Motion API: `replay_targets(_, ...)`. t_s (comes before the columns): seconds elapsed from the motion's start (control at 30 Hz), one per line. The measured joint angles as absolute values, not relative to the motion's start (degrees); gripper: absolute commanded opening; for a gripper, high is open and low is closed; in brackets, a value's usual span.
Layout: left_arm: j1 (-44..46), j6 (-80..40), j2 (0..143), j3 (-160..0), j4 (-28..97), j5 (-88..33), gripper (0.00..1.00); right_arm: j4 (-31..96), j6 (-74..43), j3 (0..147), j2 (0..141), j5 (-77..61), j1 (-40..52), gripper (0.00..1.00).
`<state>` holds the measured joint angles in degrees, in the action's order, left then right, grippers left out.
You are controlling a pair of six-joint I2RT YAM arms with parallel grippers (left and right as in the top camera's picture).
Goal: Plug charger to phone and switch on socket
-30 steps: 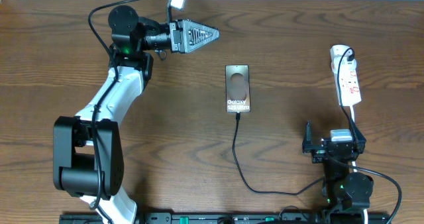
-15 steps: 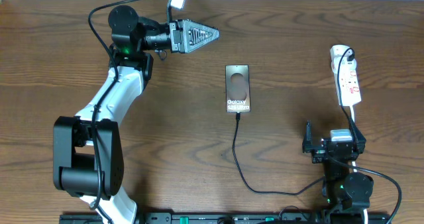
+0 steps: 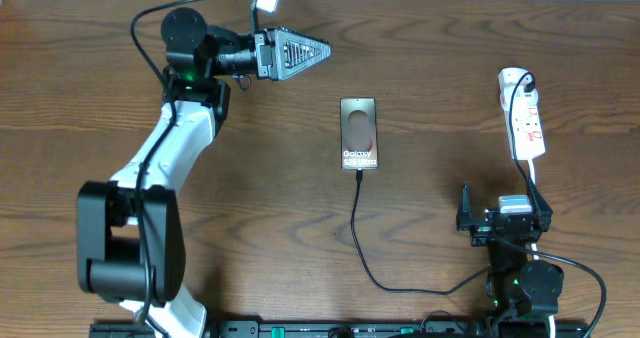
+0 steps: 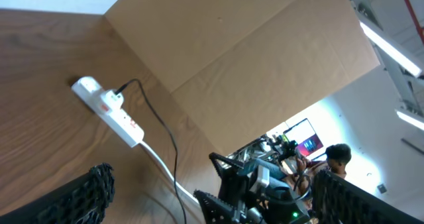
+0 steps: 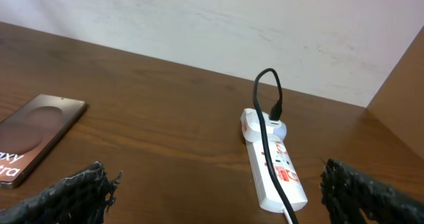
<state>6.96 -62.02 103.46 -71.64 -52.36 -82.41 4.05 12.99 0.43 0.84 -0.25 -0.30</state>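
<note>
The phone point(image 3: 358, 133) lies flat at the table's middle and also shows at the left edge of the right wrist view point(image 5: 33, 134). The charger cable point(image 3: 356, 228) runs from the phone's near edge, its plug tip point(image 3: 358, 172) touching the phone, then curves right towards the right arm. The socket point(image 3: 524, 118) lies at the right with a black plug in its far end. It also shows in the left wrist view point(image 4: 109, 111) and the right wrist view point(image 5: 271, 161). My left gripper point(image 3: 305, 52) is open and empty, above the table, beyond and slightly left of the phone. My right gripper point(image 3: 505, 216) is open and empty, just short of the socket.
The socket's white cord point(image 3: 532, 178) runs from the strip towards the right arm's base. A brown cardboard wall point(image 4: 252, 45) stands beyond the table's right side. A white wall point(image 5: 199, 18) borders the far edge.
The left arm's lower links have shifted very slightly. Both grippers, the phone, the cable and the socket have stayed in place.
</note>
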Motion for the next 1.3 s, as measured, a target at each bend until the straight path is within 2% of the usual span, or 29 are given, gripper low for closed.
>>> replay_targets(0.27,6.2,-58.2,91.9,-71.6,-52.6,-84.3,0.96,4.1,13.0,0.4,0.8,-0.3,-0.3,0.99)
replay_targets(0.4,5.4,-45.9,86.6,-71.6,-50.1,-84.8,0.96,4.1,13.0,0.4,0.8,-0.3,-0.3,0.99)
replay_targets(0.5,5.1,-34.2,83.0,-71.1,-36.7,-82.9,0.96,4.1,13.0,0.4,0.8,-0.3,-0.3,0.99)
replay_targets(0.73,4.9,-16.8,76.8,-67.8,-0.3,-60.4,0.96,4.1,13.0,0.4,0.8,-0.3,-0.3,0.99)
replay_targets(0.83,5.1,-13.5,73.6,-67.1,10.0,-50.3,0.96,4.1,13.0,0.4,0.7,-0.3,-0.3,0.99)
replay_targets(1.0,6.3,-10.5,67.1,-67.0,17.4,-35.0,0.96,4.0,13.0,0.4,0.7,-0.3,-0.3,0.99)
replay_targets(1.3,8.8,-8.5,54.1,-55.2,16.1,-18.9,0.96,4.1,13.0,0.4,0.7,-0.3,-0.3,0.99)
